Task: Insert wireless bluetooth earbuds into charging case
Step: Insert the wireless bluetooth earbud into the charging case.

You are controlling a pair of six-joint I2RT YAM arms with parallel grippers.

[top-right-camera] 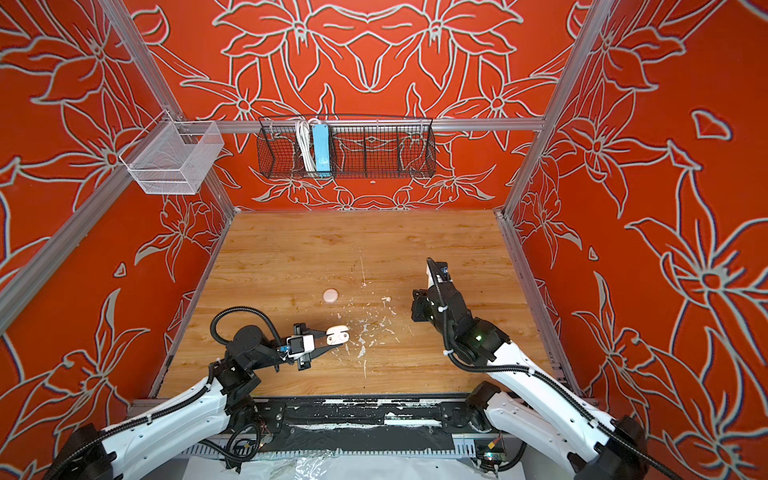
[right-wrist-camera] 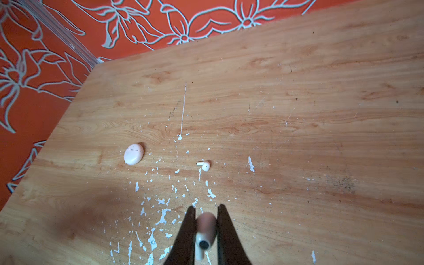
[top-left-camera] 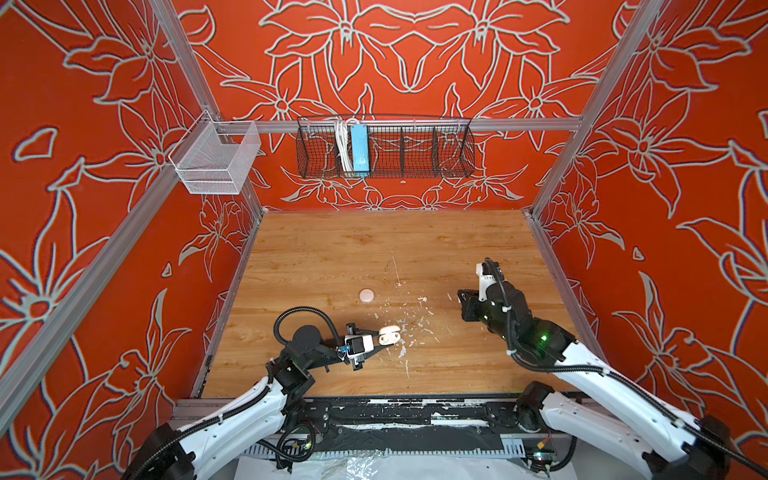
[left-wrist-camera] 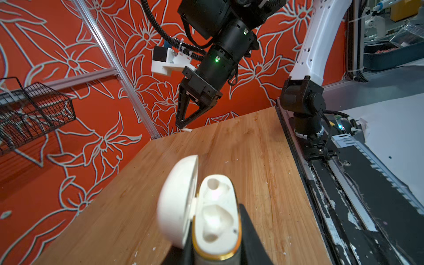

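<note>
Our left gripper (left-wrist-camera: 218,252) clamps the open case (left-wrist-camera: 206,183), wells (left-wrist-camera: 214,218) empty; our right gripper (right-wrist-camera: 206,229) pinches one earbud (right-wrist-camera: 204,243), a second earbud (right-wrist-camera: 205,165) lies loose near the pink case (right-wrist-camera: 133,154).

The desk (top-left-camera: 332,249) has a wood-grain face, satin and smooth, pocked toward its near middle with chipped white paint flecks (right-wrist-camera: 163,215); the open charging case (left-wrist-camera: 215,206) is smooth white plastic, matt inside, with a shiny gold band round its body; the closed case (right-wrist-camera: 133,154) is glossy pale-pink plastic; the loose earbud (right-wrist-camera: 205,165) is glossy white plastic; the held earbud (right-wrist-camera: 205,229) is too blurred to judge beyond pale and smooth; the right end effector (left-wrist-camera: 181,125) has matt black plastic fingers (right-wrist-camera: 183,234); the far wire basket (top-left-camera: 415,149) is black-coated metal; the mesh basket (top-left-camera: 216,158) on the left is fine pale metal; the frame rails (top-left-camera: 519,124) are brushed aluminium.
</note>
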